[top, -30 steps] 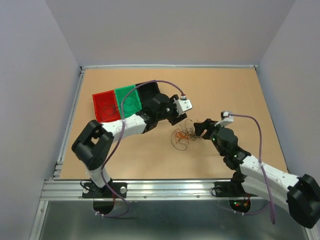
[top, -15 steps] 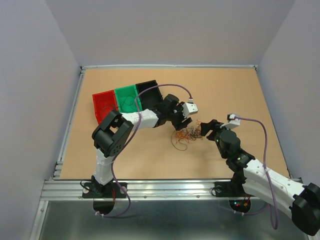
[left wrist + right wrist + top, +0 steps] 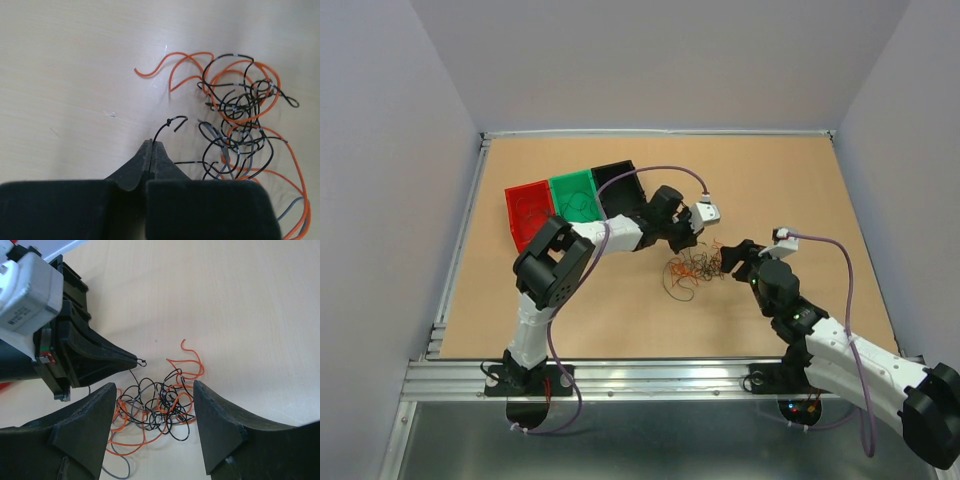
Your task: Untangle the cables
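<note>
Cables (image 3: 690, 270), orange, black and grey, lay knotted mid-table (image 3: 800, 190) between both arms. Left gripper (image 3: 151, 146) was pinched fully closed on the end of a black cable (image 3: 161, 129). Right gripper (image 3: 152, 390) hovered spread wide over the knot, holding nothing. Step looked like pulling one strand free. Next probably needs the right to pin the knot while the left draws away slowly.

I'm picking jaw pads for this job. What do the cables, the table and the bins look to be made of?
The cables are thin wire in smooth orange, black and grey insulation, probably plastic; they hold springy loops, so likely a stiff core. The table looks like a pale, matte wood-look board with faint grain. The bins, red, green and black, seem to be moulded plastic, slightly glossy.
</note>
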### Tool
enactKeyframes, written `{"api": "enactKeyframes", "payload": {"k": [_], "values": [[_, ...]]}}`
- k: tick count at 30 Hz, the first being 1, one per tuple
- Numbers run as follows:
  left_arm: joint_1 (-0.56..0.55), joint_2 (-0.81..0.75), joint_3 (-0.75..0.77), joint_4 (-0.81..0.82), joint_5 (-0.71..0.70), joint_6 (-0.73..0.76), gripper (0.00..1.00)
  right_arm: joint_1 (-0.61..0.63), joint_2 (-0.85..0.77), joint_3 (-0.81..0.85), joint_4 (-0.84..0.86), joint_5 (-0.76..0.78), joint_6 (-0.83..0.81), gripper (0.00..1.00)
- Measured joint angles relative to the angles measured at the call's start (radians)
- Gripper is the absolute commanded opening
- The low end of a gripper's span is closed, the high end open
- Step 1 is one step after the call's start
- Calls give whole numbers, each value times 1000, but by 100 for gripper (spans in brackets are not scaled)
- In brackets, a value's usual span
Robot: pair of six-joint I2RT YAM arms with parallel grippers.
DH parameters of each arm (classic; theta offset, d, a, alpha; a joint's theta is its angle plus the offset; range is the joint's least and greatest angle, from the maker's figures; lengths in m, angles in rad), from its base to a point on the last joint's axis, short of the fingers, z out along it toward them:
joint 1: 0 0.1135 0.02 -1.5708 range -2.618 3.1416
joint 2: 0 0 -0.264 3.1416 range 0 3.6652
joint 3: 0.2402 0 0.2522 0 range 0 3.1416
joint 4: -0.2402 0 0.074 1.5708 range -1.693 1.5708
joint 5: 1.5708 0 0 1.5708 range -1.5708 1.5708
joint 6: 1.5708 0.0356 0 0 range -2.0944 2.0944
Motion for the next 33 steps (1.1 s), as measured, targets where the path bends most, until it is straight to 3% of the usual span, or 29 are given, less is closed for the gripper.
{"api": "enactKeyframes", "payload": {"k": [6, 15, 27, 33], "values": [[3, -18, -10, -18, 5, -6, 0, 0, 2, -13, 34, -32, -24, 68], [27, -230, -6, -55, 66, -42, 0, 0, 154, -27, 193, -119, -71, 70], [8, -393, 174, -203, 136, -103, 0, 0, 546, 26, 401, -227, -121, 73], [2, -439, 391, -312, 80, -127, 0, 0, 688, 98, 442, -217, -118, 64]]}}
